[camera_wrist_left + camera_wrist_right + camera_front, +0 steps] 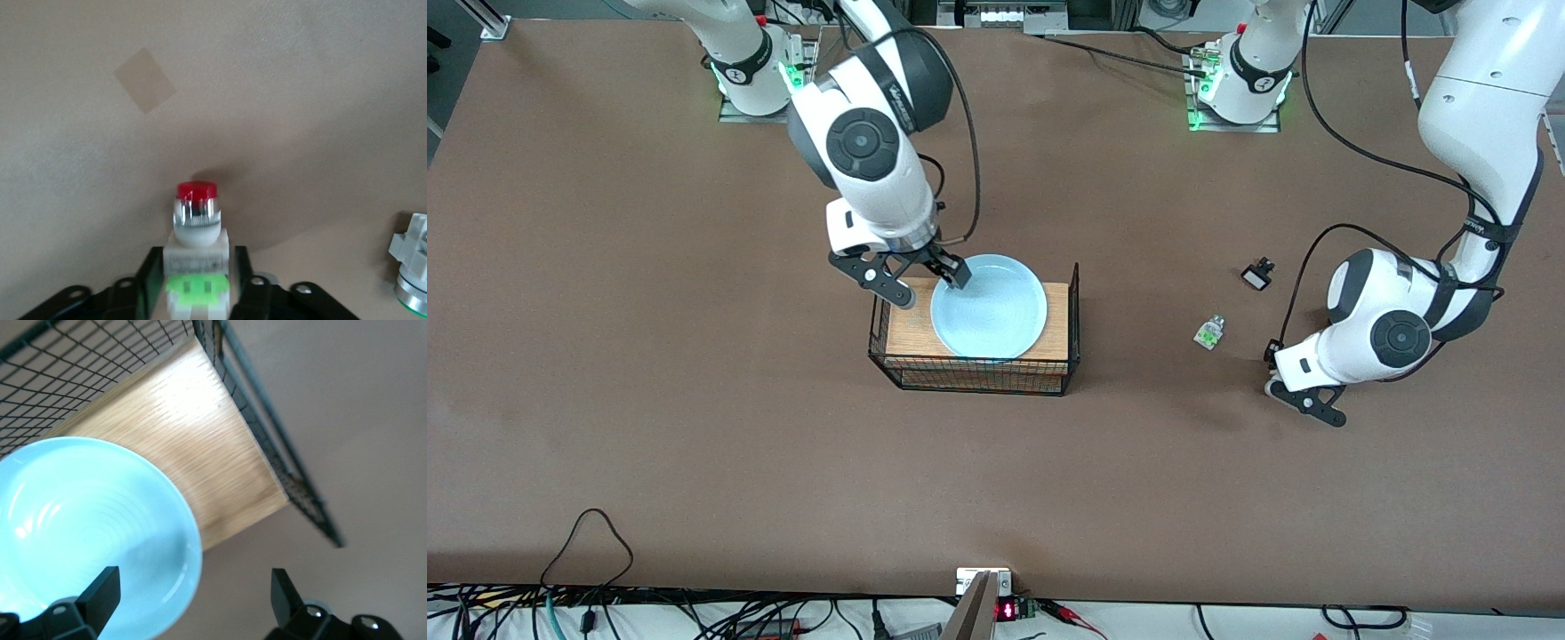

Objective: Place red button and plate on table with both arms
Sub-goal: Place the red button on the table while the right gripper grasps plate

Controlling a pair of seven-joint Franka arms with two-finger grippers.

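Red-capped red button (196, 220) — pale-blue plate (988, 305) — brown table (649, 400).

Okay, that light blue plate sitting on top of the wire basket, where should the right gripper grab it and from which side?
Probably by the rim. The plate lies flat on the basket's wooden top, and its shallow edge overhangs toward the right arm's end. The open right gripper already straddles that edge, one finger over the bowl, so closing there from above suits it.

Even, bright overhead light falls across the matte brown table (694, 400), leaving soft, faint shadows under both arms and the wire basket (978, 364). The pale plate (989, 307) shows mild sheen on its ridges in the right wrist view, where the wooden top (200, 453) glares and blurs. In the left wrist view, the red button (196, 213) looks soft, casting a dim shadow.
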